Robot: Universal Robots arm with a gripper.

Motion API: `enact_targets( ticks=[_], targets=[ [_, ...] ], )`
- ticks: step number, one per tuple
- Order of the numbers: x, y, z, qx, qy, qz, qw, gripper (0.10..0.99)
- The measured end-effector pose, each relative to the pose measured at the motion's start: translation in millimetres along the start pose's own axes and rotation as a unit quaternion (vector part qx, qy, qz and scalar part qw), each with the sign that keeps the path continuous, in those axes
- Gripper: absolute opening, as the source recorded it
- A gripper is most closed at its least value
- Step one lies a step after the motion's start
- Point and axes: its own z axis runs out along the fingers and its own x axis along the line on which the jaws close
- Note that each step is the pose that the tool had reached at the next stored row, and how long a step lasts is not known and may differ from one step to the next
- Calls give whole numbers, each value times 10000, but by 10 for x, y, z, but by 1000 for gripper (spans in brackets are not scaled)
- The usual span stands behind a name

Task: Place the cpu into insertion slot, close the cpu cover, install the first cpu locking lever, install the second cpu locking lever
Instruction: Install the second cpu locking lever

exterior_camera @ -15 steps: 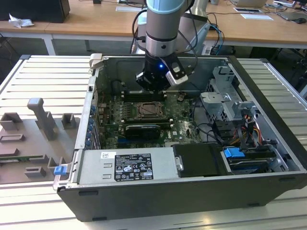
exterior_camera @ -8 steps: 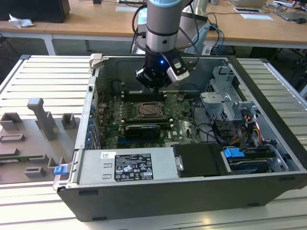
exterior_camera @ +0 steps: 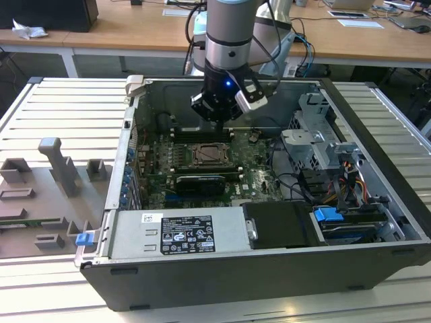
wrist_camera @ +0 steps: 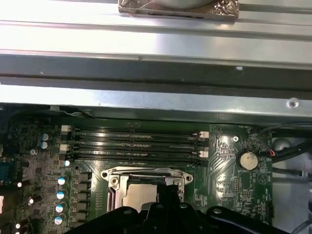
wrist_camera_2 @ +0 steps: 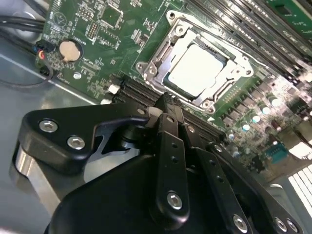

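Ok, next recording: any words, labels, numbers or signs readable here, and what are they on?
Nothing can be read.
Large white label on the power supply: print and symbols, too small.
Small sticker beside it: too small.
Memory slots: lettering blurred.
Green circuit board: white markings, too small.

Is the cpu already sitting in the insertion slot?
Yes, the cpu lies flat inside the insertion slot, framed by the cpu cover.

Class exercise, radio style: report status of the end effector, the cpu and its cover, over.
End effector above motherboard, beside socket, holding nothing visible. Cpu seated in insertion slot. Cpu cover down around it. Nothing in the way.
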Motion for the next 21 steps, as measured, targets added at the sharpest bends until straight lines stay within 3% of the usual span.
enact_targets(
  ticks=[10, 18, 21],
  targets=[
    [6, -155, -23, 0, 0, -1, 10000, 106],
    [13, -337, -27, -1, 10, 0, 10000, 106],
    [19, -471, 1, -12, 14, -5, 10000, 106]
  ],
)
